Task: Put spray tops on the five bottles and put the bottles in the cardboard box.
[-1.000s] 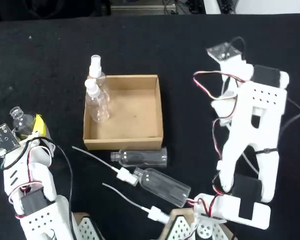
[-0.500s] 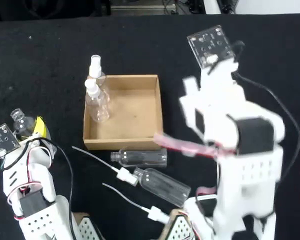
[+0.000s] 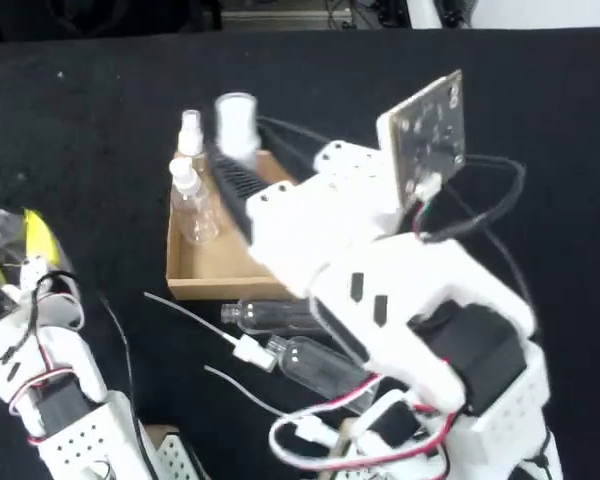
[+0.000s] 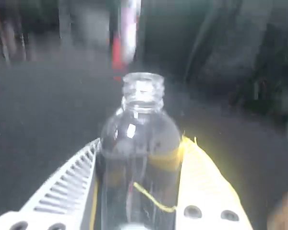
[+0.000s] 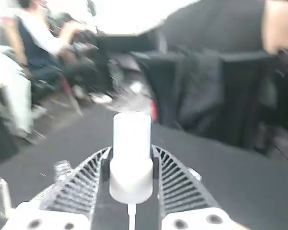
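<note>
Right wrist view: your right pincer (image 5: 130,168) pinches a spray top (image 5: 131,143).
Your left pincer (image 4: 140,184) grips the open bottle (image 4: 141,136) neck-up, ready for capping.

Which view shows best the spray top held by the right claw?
The right wrist view: the spray top sits close and whole, gripped in the right claw. The high view gives it as a white blur near the cardboard box's far edge.

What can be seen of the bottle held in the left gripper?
The clear plastic bottle looks empty. It has rounded shoulders and a threaded neck that is open, with no spray top on it. The left gripper is shut on its body, a white ribbed finger and a yellow-faced finger pressing opposite sides. The neck sticks out past the fingertips.
</note>
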Controlling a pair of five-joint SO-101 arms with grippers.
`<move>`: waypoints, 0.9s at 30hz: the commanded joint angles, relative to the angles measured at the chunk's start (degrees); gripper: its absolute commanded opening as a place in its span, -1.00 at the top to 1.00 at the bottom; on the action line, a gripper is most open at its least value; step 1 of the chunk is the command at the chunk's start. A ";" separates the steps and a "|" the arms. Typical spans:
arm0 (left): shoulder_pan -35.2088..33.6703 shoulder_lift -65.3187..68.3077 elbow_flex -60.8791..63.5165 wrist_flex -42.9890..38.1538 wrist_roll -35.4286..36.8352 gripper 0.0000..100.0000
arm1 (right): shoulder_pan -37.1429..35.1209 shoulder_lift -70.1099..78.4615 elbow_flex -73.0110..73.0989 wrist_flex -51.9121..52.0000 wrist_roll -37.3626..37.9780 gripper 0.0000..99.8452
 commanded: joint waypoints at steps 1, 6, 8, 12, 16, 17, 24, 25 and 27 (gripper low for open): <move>-0.48 -0.26 1.45 -2.11 0.44 0.94 | -3.25 -1.36 -3.21 -6.95 -0.35 0.98; -0.84 -0.26 1.45 -2.11 0.18 0.94 | -4.66 -1.36 -2.24 -15.03 -0.35 0.98; -1.01 -0.35 1.45 -2.20 0.09 0.94 | -4.66 -1.36 -0.84 -18.90 -0.26 0.98; -2.33 -0.44 0.31 -2.37 0.44 0.94 | -4.66 -1.63 2.95 -27.78 -0.35 0.98; -1.36 -0.44 -2.42 -5.36 0.53 0.94 | -4.31 -3.21 6.46 -31.03 -0.26 0.98; -0.13 -0.44 -2.51 -6.59 0.53 0.94 | -4.31 -4.18 7.87 -30.86 -0.18 0.98; 6.99 -0.26 1.45 -16.44 0.00 0.94 | -4.31 -14.46 19.03 -39.12 -0.09 0.98; 7.60 -0.35 1.45 -16.35 0.00 0.94 | -4.31 -15.34 20.88 -41.14 -0.09 0.98; 9.27 -0.35 1.45 -16.70 0.00 0.94 | -4.31 -15.87 24.04 -45.89 0.00 0.98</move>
